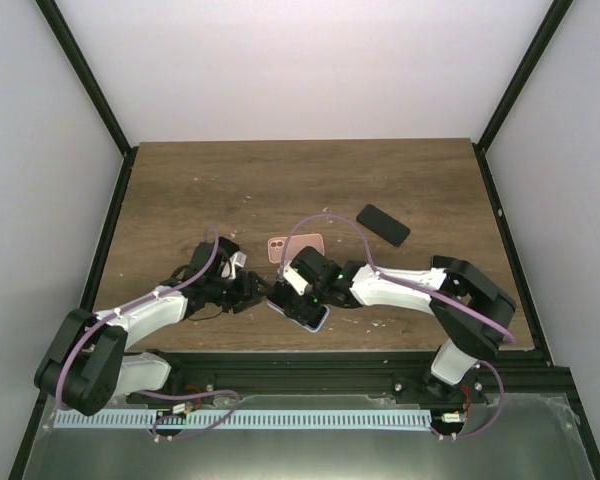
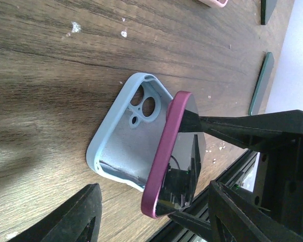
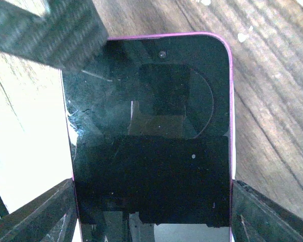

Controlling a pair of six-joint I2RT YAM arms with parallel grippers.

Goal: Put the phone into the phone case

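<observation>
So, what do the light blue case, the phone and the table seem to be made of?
The light blue case is probably soft silicone or rubbery plastic: matte, with rounded moulded edges. The phone has a glossy glass front that mirrors its surroundings. Its magenta rim looks smooth and satin, plastic or metal, I cannot tell which. The table shows dark matte wood grain, possibly laminate.

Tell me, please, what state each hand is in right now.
Left hand: open, holding nothing.
Right hand: closed on the phone.
</observation>
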